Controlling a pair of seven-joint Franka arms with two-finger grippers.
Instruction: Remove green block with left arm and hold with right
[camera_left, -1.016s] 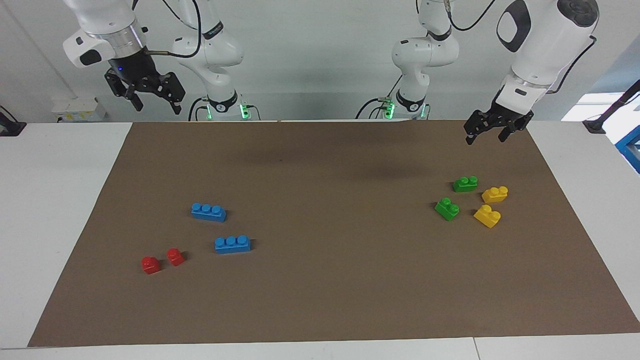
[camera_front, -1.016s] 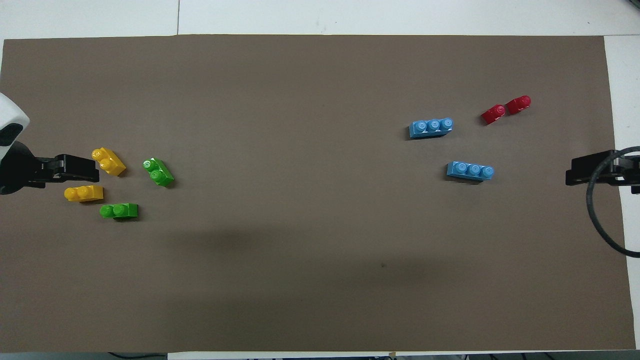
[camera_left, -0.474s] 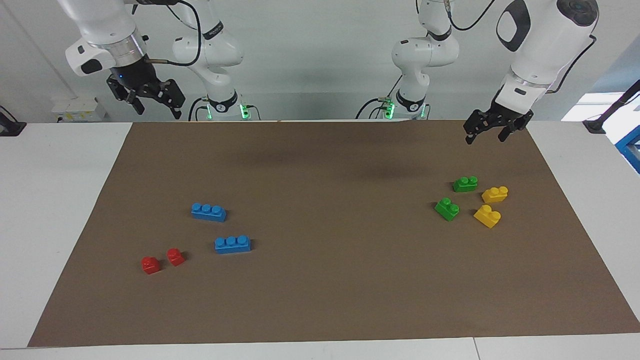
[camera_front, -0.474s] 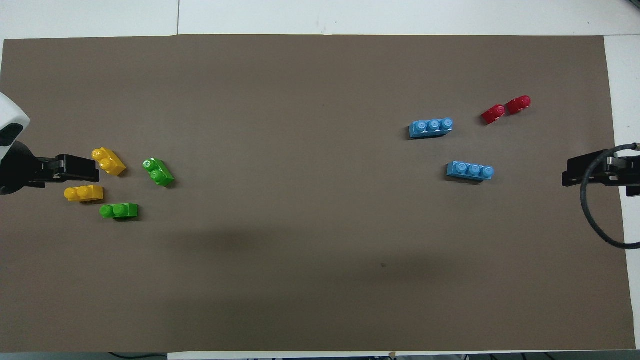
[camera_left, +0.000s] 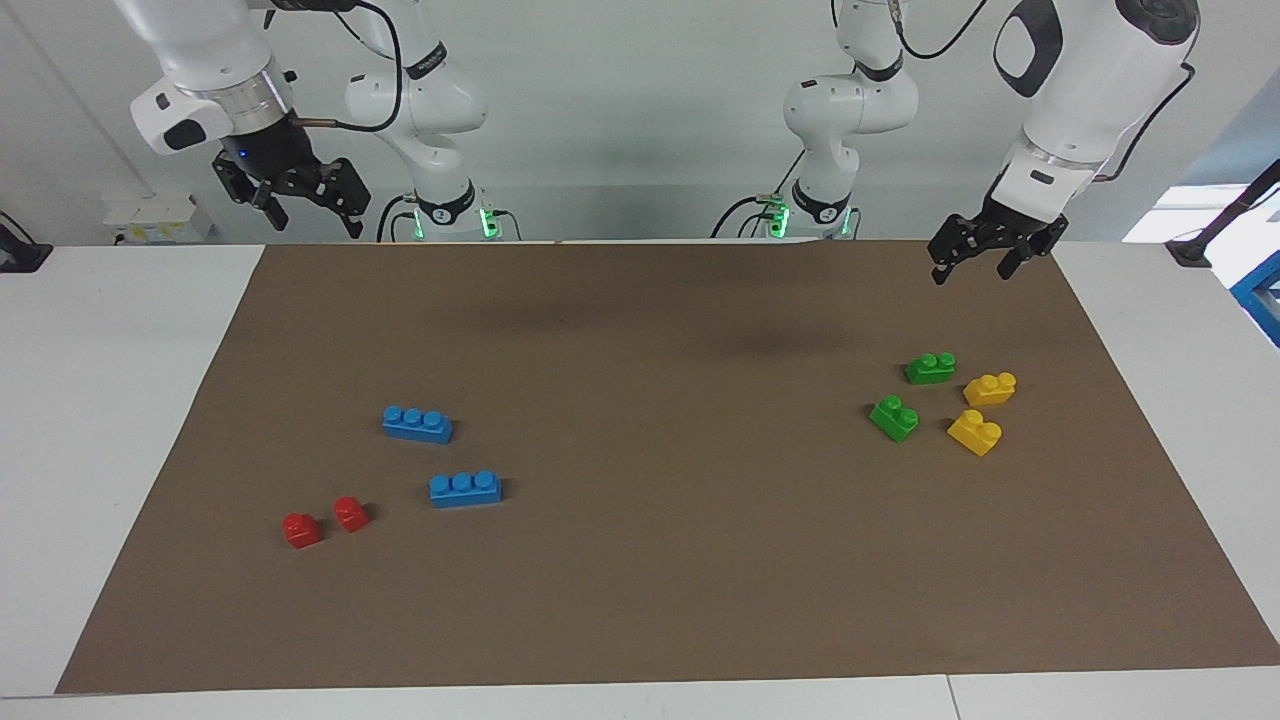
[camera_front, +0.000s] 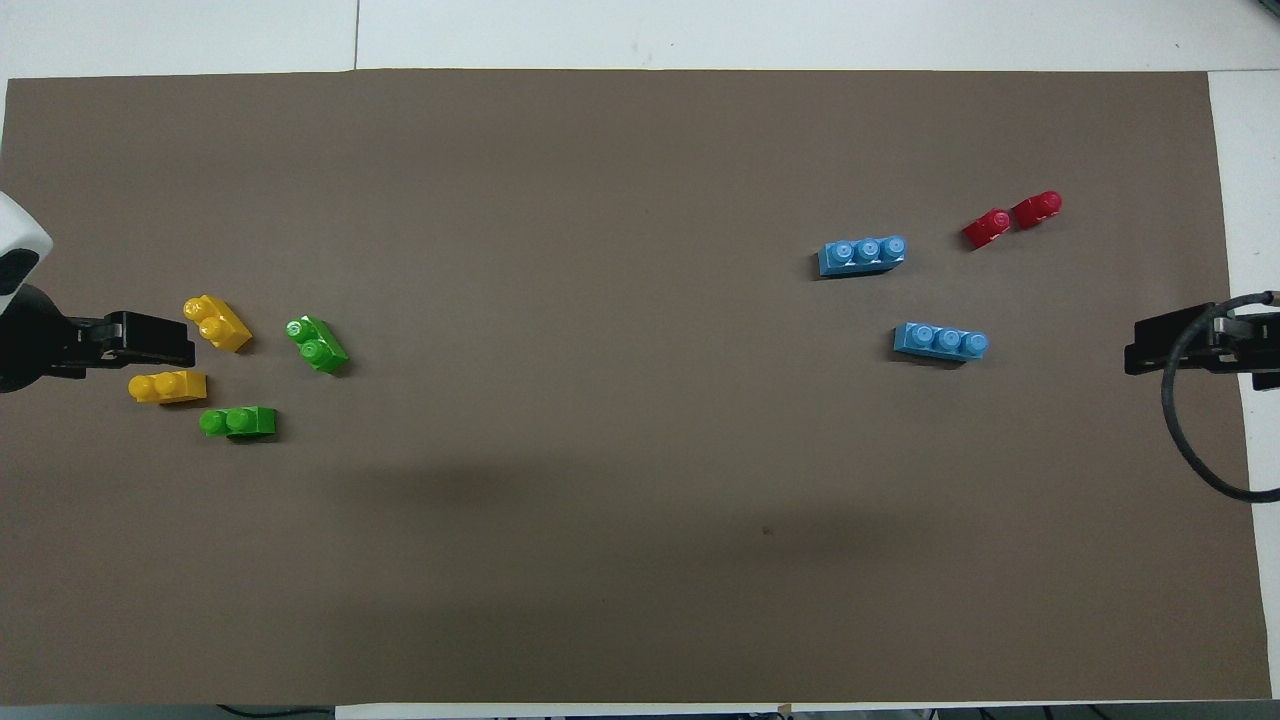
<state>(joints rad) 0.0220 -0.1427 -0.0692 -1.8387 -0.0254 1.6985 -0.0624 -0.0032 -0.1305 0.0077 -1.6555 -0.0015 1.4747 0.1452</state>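
Two green blocks lie on the brown mat (camera_left: 640, 600) at the left arm's end. One green block (camera_left: 930, 368) (camera_front: 238, 422) is nearer to the robots than the other green block (camera_left: 895, 418) (camera_front: 316, 344). My left gripper (camera_left: 972, 272) (camera_front: 185, 340) hangs open and empty, high above the mat; from overhead it is over the spot between the two yellow bricks. My right gripper (camera_left: 315, 222) (camera_front: 1135, 355) waits open and empty, high over the mat's edge at the right arm's end.
Two yellow bricks (camera_left: 990, 388) (camera_left: 975, 432) lie beside the green ones. At the right arm's end lie two blue three-stud bricks (camera_left: 417, 424) (camera_left: 465, 488) and two small red bricks (camera_left: 301, 529) (camera_left: 351, 513). White table (camera_left: 120, 450) surrounds the mat.
The right arm's wrist has hardly moved. The left gripper has hardly moved either. No brick has moved.
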